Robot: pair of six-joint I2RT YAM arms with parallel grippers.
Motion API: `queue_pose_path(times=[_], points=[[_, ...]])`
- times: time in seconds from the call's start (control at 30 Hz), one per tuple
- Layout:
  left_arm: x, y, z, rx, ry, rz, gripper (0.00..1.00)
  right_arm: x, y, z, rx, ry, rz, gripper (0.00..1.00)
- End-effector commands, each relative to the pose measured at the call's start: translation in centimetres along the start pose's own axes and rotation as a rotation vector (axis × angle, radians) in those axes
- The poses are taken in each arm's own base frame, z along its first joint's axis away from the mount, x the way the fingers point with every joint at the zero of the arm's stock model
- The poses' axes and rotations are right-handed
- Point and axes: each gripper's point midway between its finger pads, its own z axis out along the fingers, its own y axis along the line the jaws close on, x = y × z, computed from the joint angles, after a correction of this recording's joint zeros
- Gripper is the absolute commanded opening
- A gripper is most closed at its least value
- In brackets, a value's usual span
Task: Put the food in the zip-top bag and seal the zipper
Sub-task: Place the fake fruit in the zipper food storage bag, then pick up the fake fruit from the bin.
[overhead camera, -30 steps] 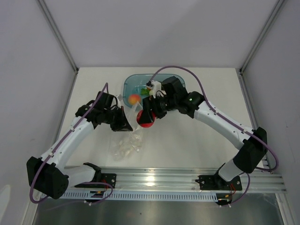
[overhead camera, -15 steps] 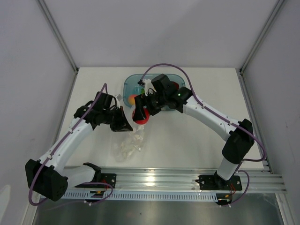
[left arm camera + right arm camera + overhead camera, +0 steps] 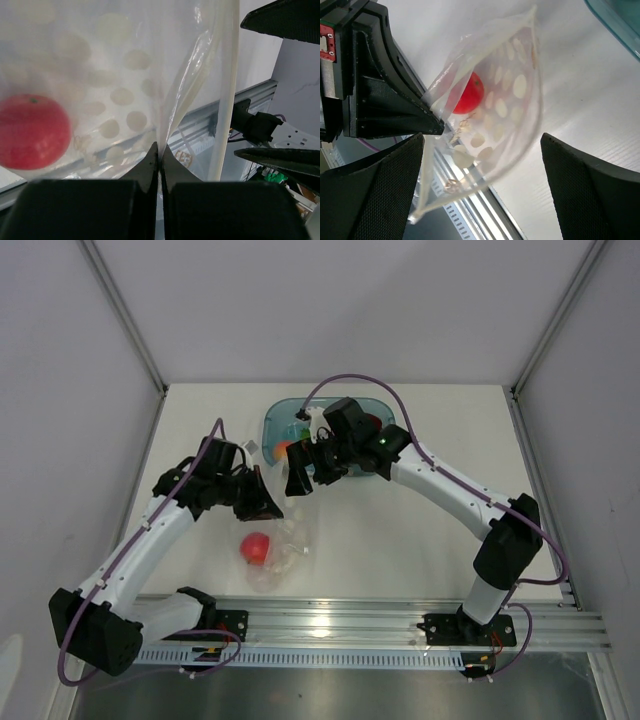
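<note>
Bag (image 3: 291, 543) w/ 1 red fruit (image 3: 256, 547)

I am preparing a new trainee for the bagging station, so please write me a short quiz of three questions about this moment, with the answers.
1. True or false: the round red toy fruit lies inside the clear crinkly plastic bag.
2. Which one pinches the bag's edge? A) the left end effector; B) the right end effector; C) both.
3. Fill the gap: the right end effector's jaws stand ____ and hold nothing.
Key: 1 true; 2 A; 3 open.
</note>
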Motion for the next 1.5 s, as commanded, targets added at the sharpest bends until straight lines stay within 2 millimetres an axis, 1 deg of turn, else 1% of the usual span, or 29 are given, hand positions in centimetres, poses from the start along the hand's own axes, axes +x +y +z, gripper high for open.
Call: queue_pose_path(times=[0.0, 0.1, 0.13, 0.2, 0.23, 0.3, 0.33, 0.37, 0.4, 0.43, 0.47, 0.5, 0.53, 0.57, 0.6, 0.67, 0.7, 0.73, 0.77, 0.8, 0.87, 0.9, 0.93, 1.0, 1.03, 1.13, 1.33, 1.37, 1.47], points=[[-1.3, -2.3, -1.8, 0.073, -0.071, 0.018, 0.01, -2.8, 1.2, -2.0, 0.009, -0.091, -0.051, 0.99], [-1.3, -2.2, -2.1, 0.066, -0.081, 0.022, 0.01, -4.1, -0.2, -2.3, 0.053, -0.126, -0.003, 0.99], [-1.3, -2.2, -2.2, 0.064, -0.084, 0.024, 0.01, -5.2, -1.4, -2.9, 0.082, -0.152, 0.026, 0.99], [-1.3, -1.9, -2.3, 0.050, -0.090, 0.025, 0.00, -6.1, -3.0, -3.2, 0.104, -0.171, 0.074, 0.99], [-1.2, -1.7, -2.3, 0.042, -0.091, 0.026, 0.01, -6.7, -4.5, -3.5, 0.112, -0.184, 0.115, 0.98], [-1.2, -1.3, -2.4, 0.019, -0.096, 0.031, 0.01, -8.4, -5.4, -4.3, 0.112, -0.232, 0.128, 0.97], [-1.1, -1.0, -2.4, 0.009, -0.091, 0.030, 0.01, -9.0, -6.1, -4.4, 0.118, -0.247, 0.139, 0.97], [-1.0, -0.7, -2.3, 0.001, -0.089, 0.030, 0.01, -10.2, -7.1, -5.2, 0.132, -0.284, 0.145, 0.97], [-0.9, -0.5, -2.2, -0.004, -0.087, 0.026, 0.01, -10.8, -7.7, -5.5, 0.141, -0.299, 0.150, 0.97], [-0.8, -0.4, -2.2, -0.003, -0.087, 0.025, 0.01, -11.3, -8.2, -5.7, 0.150, -0.310, 0.155, 0.96], [-0.5, -0.1, -2.0, -0.010, -0.080, 0.020, 0.00, -11.6, -9.7, -5.6, 0.176, -0.312, 0.174, 0.96], [-0.5, -0.1, -1.9, -0.006, -0.082, 0.020, 0.01, -12.4, -10.2, -5.9, 0.190, -0.333, 0.177, 0.96], [-0.5, -0.1, -1.9, -0.004, -0.083, 0.022, 0.00, -12.7, -11.0, -5.9, 0.207, -0.338, 0.184, 0.96], [-0.4, 0.1, -1.8, -0.007, -0.079, 0.026, 0.01, -12.5, -12.3, -5.1, 0.230, -0.328, 0.204, 0.95], [-0.4, 0.3, -1.8, -0.010, -0.079, 0.027, 0.01, -12.8, -13.7, -5.3, 0.269, -0.340, 0.220, 0.95], [-0.4, 0.3, -1.8, -0.013, -0.079, 0.038, 0.00, -12.1, -15.5, -4.7, 0.316, -0.304, 0.240, 0.94], [-0.3, 0.4, -1.7, -0.015, -0.076, 0.042, 0.01, -11.4, -17.7, -3.8, 0.389, -0.277, 0.247, 0.93], [-0.2, 0.6, -1.7, -0.020, -0.072, 0.043, 0.00, -11.3, -18.6, -3.8, 0.430, -0.272, 0.251, 0.93], [-0.1, 0.7, -1.7, -0.023, -0.070, 0.049, 0.00, -10.4, -19.6, -3.5, 0.475, -0.239, 0.271, 0.93], [0.0, 1.0, -1.6, -0.031, -0.069, 0.049, 0.01, -9.7, -21.8, -3.2, 0.553, -0.225, 0.301, 0.92], [-0.1, 1.2, -1.6, -0.039, -0.071, 0.055, 0.01, -8.1, -23.4, -2.8, 0.616, -0.179, 0.353, 0.92], [0.0, 1.3, -1.5, -0.042, -0.067, 0.054, 0.00, -7.4, -24.9, -2.4, 0.660, -0.166, 0.390, 0.92], [0.0, 1.4, -1.4, -0.044, -0.066, 0.053, 0.01, -6.9, -26.1, -2.7, 0.703, -0.163, 0.412, 0.92], [-0.3, 1.2, -1.3, -0.041, -0.067, 0.058, 0.01, -5.8, -27.1, -2.4, 0.739, -0.132, 0.437, 0.91], [-0.4, 1.2, -1.2, -0.040, -0.065, 0.057, 0.01, -5.1, -28.3, -2.4, 0.787, -0.118, 0.444, 0.92], [-0.9, 1.1, -1.1, -0.041, -0.063, 0.065, 0.01, -4.1, -29.8, -2.1, 0.840, -0.086, 0.422, 0.89], [-1.3, 0.9, -0.6, -0.033, -0.044, 0.071, 0.01, -3.0, -32.7, -2.3, 0.960, -0.060, 0.397, 0.82], [-1.3, 0.8, -0.6, -0.032, -0.041, 0.075, 0.01, -2.5, -33.2, -2.1, 0.970, -0.046, 0.408, 0.81], [-1.5, 1.0, -0.6, -0.039, -0.044, 0.079, 0.01, -2.4, -34.0, -1.5, 0.976, -0.040, 0.408, 0.80]])
